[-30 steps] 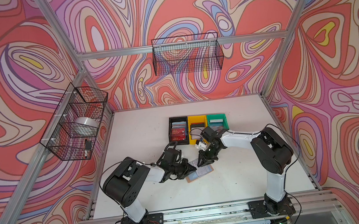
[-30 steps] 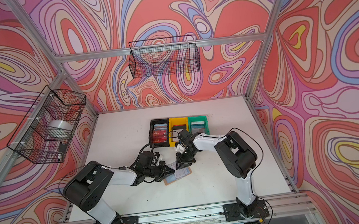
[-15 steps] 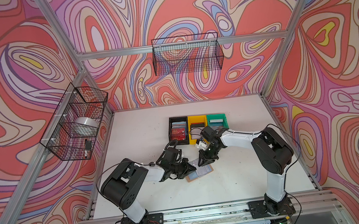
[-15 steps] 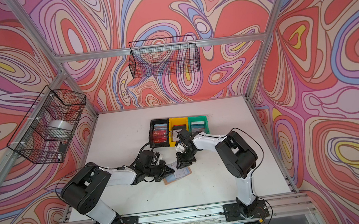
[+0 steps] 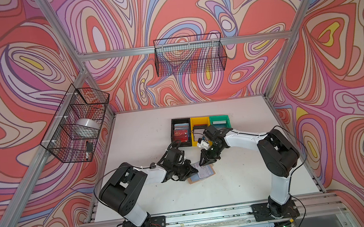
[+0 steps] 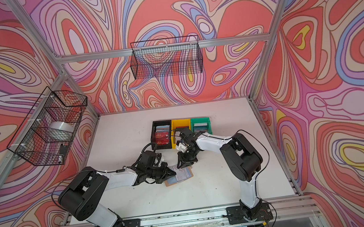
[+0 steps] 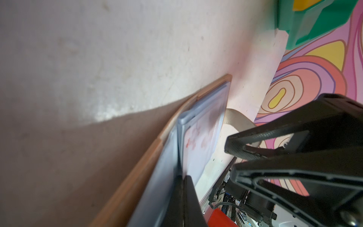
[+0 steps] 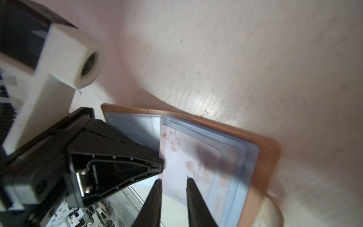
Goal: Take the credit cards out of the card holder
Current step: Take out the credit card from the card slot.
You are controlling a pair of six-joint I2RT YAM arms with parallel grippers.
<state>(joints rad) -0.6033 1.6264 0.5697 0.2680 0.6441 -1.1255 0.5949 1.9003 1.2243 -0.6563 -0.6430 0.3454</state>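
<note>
The tan card holder (image 5: pixel 211 176) (image 6: pixel 190 175) lies open on the white table, with its clear bluish sleeve pages (image 8: pixel 231 149) facing up. A white credit card with pink blossoms (image 8: pixel 182 157) (image 7: pixel 196 149) sits inside the top sleeve. My left gripper (image 5: pixel 195 170) (image 7: pixel 183 176) is shut. Its tips rest at the fold of the sleeve pages, and I cannot tell whether a page is pinched. My right gripper (image 5: pixel 202 163) (image 8: pixel 173 179) hangs just over the blossom card from the far side. It is open by a narrow gap, with nothing between its fingers.
Three bins stand in a row behind the holder: black (image 5: pixel 173 131) with red and blue cards, yellow (image 5: pixel 200 119) and green (image 5: pixel 218 116). Wire baskets hang on the back wall (image 5: pixel 189 55) and the left frame (image 5: pixel 77 123).
The left arm's elbow has sunk slightly. Both grippers and the card holder stay about where they were.
</note>
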